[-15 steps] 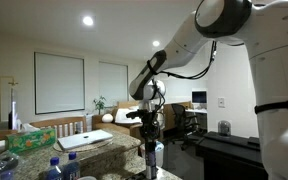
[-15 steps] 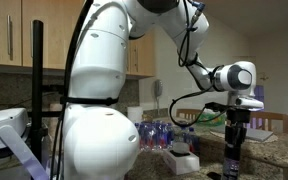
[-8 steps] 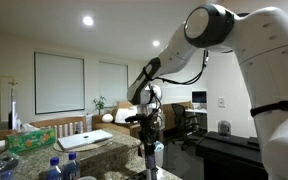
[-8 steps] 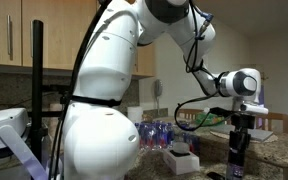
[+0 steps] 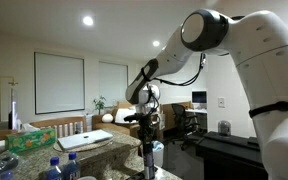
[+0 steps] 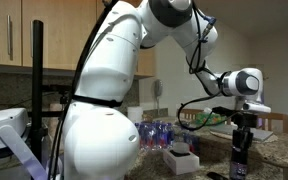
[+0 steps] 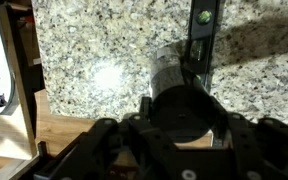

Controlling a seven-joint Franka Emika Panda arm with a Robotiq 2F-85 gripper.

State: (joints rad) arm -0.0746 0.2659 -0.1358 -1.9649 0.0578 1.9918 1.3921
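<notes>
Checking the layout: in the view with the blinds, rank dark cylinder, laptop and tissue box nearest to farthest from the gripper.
1. Dark cylinder, held upright in the gripper.
2. Laptop, toward the picture's left, lying on the table.
3. Tissue box, farther left again.

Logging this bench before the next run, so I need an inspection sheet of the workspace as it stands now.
Surface: speckled granite counter, with a wooden surface beyond one side.
Job's things: dark cylinder, upright between the fingers.
Clutter: pack of water bottles; white box; dark bar with a green vial lying on the granite.
Grippers: gripper points straight down, closed on the dark cylinder.
Cables: black cable loops beside the wrist.
Surroundings: wooden cabinets; window blinds; ceiling light.
</notes>
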